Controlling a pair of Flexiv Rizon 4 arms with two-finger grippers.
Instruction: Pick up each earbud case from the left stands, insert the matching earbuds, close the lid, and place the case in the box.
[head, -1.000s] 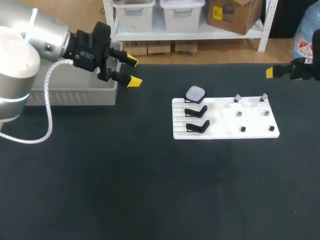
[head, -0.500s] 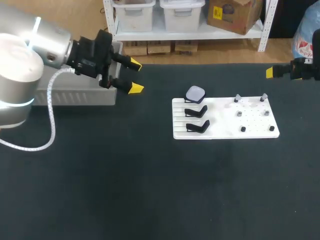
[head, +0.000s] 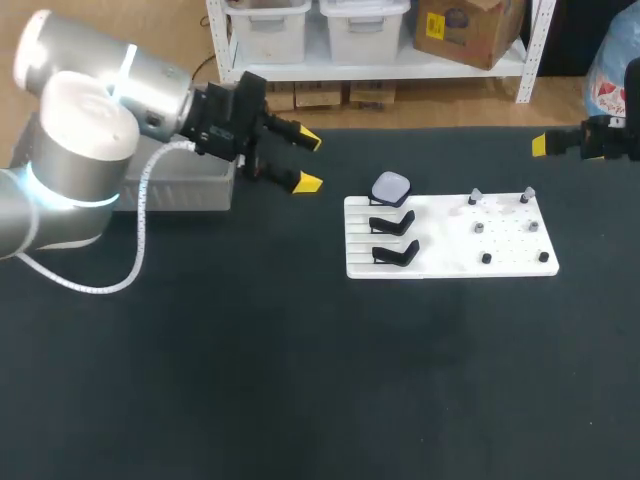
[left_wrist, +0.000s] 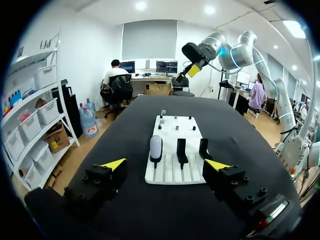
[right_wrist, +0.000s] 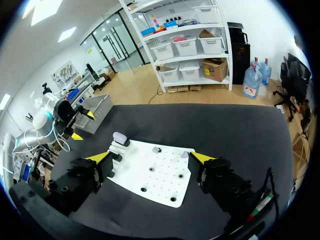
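Observation:
A pale lavender earbud case (head: 390, 187) (left_wrist: 156, 146) (right_wrist: 120, 137) rests on the farthest of three stands at the left end of the white board (head: 450, 240) (left_wrist: 185, 141) (right_wrist: 159, 186). The two nearer black stands (head: 394, 238) hold nothing. Small earbuds (head: 479, 227) sit on pegs on the board's right half. My left gripper (head: 306, 162) (left_wrist: 166, 165) hovers open, left of the board, pointing at the case. At the table's far right edge my right gripper (right_wrist: 150, 157) stands open and holds nothing; one yellow tip (head: 539, 145) shows in the head view.
A grey box (head: 150, 188) (right_wrist: 95, 106) stands at the table's back left, behind my left arm. The dark tabletop (head: 300, 380) stretches in front of the board.
My left arm has swung right, from over the grey box's corner toward the board. The right arm and the case have kept still.

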